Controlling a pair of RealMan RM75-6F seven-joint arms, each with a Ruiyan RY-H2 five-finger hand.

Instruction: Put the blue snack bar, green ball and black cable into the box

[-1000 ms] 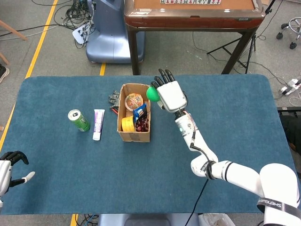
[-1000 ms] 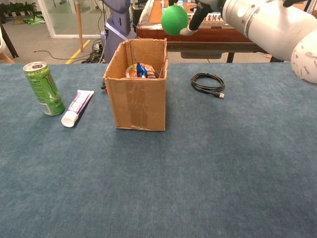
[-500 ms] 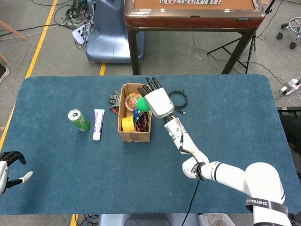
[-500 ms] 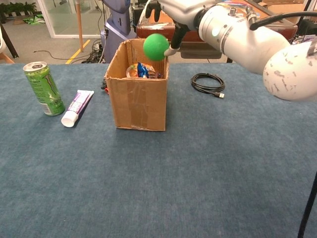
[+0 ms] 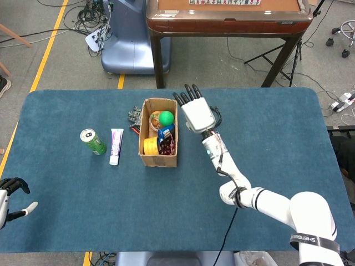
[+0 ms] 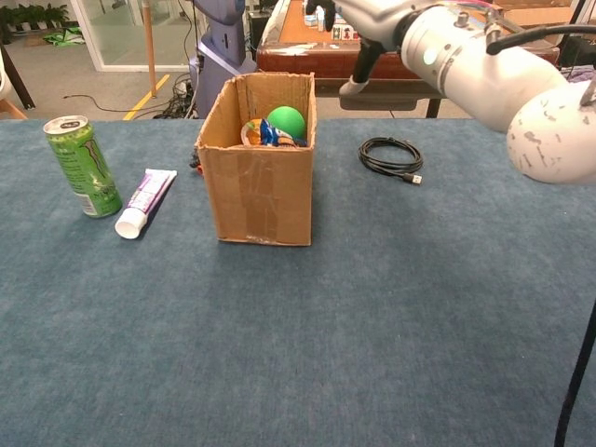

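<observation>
While the right hand [image 5: 196, 113] spreads empty fingers, the box [image 5: 158, 156] sits on blue carpet [image 5: 266, 138]

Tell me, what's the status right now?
Right hand open, empty, beside cardboard box. Left hand idle, fingers curled. Green ball in box. Black coiled cable on table, unobstructed.

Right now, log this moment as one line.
green ball: in box | black cable: on table | right robot hand: open

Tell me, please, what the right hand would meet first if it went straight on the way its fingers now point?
Probably nothing on the table: the right hand is raised, its fingers aimed past the far edge. The wooden table lies beyond; depth is unclear.
</observation>
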